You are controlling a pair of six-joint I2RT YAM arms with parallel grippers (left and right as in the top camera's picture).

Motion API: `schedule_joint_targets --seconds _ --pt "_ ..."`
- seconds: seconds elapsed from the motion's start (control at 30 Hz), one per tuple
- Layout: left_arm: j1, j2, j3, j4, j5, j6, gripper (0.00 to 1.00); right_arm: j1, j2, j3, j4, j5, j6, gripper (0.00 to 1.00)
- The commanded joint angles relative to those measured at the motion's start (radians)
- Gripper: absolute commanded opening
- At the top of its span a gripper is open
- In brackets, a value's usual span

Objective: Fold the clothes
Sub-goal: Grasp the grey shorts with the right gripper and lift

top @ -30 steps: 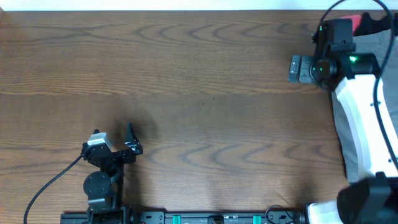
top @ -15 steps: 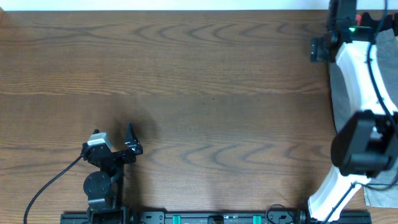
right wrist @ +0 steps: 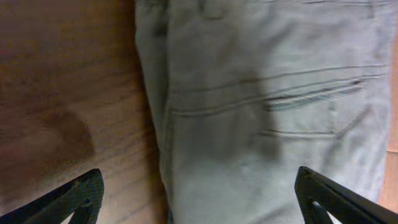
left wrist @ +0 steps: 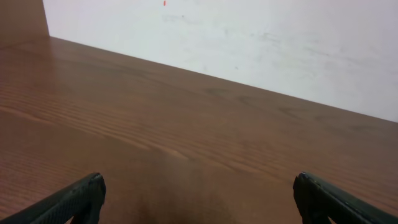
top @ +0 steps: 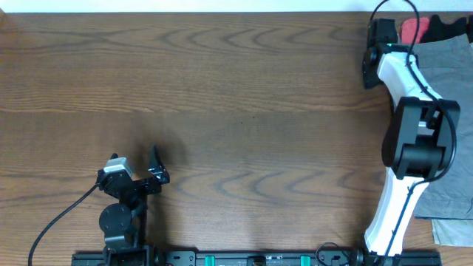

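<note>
The left gripper (left wrist: 199, 186) sits at the near left of the tabletop (top: 244, 111), fingers apart and empty, well apart from the clothes (top: 452, 81). These lie along the right edge, with the long axis running near to far. The right gripper (right wrist: 199, 186), fingers spread wide and holding nothing, hangs above them at the far right, so I judge this arm the nearer one.

A brown wood-grain table (top: 236, 111) meets a white wall (left wrist: 249, 37).

The table (top: 244, 111) lies open mid-width; shorts (right wrist: 261, 143) and the right arm (top: 414, 140) crowd its right edge.
</note>
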Motion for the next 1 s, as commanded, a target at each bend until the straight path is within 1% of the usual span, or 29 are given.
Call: schedule_joint_targets --seconds 0.0,0.17,0.23,0.33,0.37,0.43,0.5,0.6,0.67,0.77,0.87,0.9,0.97 --pt "0.004 -0.001 -0.014 -0.036 0.020 -0.003 0.98 -0.027 0.029 0.019 0.011 0.043 -0.028 0.93" --pt "0.004 -0.001 -0.014 -0.036 0.020 -0.003 0.98 -0.052 0.048 0.019 0.015 0.043 -0.028 0.85" --pt "0.004 -0.001 -0.014 -0.036 0.020 -0.003 0.98 -0.069 0.048 0.019 0.015 0.042 -0.027 0.78" --pt "0.004 -0.001 -0.014 -0.036 0.020 -0.003 0.98 -0.087 0.048 0.019 0.004 0.039 -0.027 0.61" --pt "0.004 -0.001 -0.014 -0.036 0.020 -0.003 0.98 -0.089 0.048 0.019 -0.003 0.035 -0.027 0.57" --pt "0.004 -0.001 -0.014 -0.036 0.020 -0.003 0.98 -0.090 0.048 0.019 -0.008 0.031 -0.018 0.54" --pt "0.004 -0.001 -0.014 -0.036 0.020 -0.003 0.98 -0.087 0.048 0.019 -0.008 0.032 -0.003 0.45" --pt "0.004 -0.001 -0.014 -0.036 0.020 -0.003 0.98 -0.076 0.044 0.019 -0.011 0.032 0.008 0.43" --pt "0.004 -0.001 -0.014 -0.036 0.020 -0.003 0.98 -0.067 0.037 0.020 -0.012 0.047 0.034 0.38" --pt "0.004 -0.001 -0.014 -0.036 0.020 -0.003 0.98 -0.056 0.007 0.021 -0.016 0.054 0.079 0.34" --pt "0.004 -0.001 -0.014 -0.036 0.020 -0.003 0.98 -0.052 -0.029 0.021 -0.020 0.050 0.105 0.29" --pt "0.004 -0.001 -0.014 -0.036 0.020 -0.003 0.98 -0.050 -0.042 0.021 -0.024 0.047 0.108 0.26" --pt "0.004 -0.001 -0.014 -0.036 0.020 -0.003 0.98 -0.049 -0.063 0.021 -0.031 0.030 0.108 0.16"
